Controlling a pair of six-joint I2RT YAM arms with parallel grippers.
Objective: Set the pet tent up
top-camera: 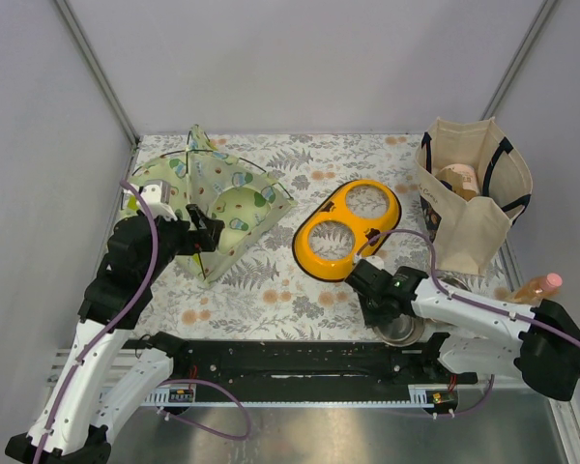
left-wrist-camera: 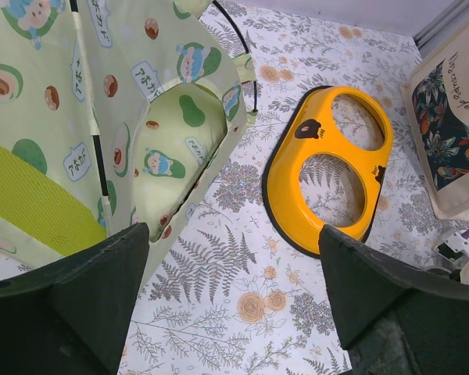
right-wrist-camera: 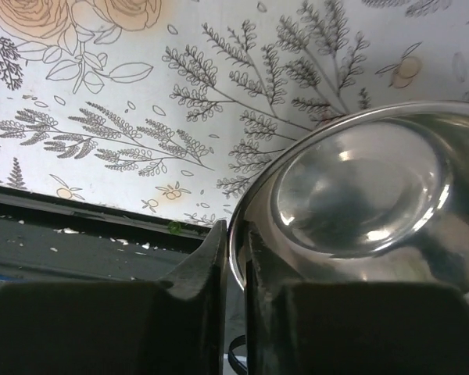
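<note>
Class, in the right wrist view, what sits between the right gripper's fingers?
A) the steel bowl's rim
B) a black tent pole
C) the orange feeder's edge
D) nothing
A: the rim of the steel bowl sits in the narrow gap between the fingers of the right gripper.

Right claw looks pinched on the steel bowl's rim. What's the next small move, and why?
Probably a short, straight lift of the steel bowl. The right claw has its fingers either side of the rim, and the bowl sits apart from the orange feeder, whose two holes are empty. The left claw hangs open beside the pet tent.
</note>
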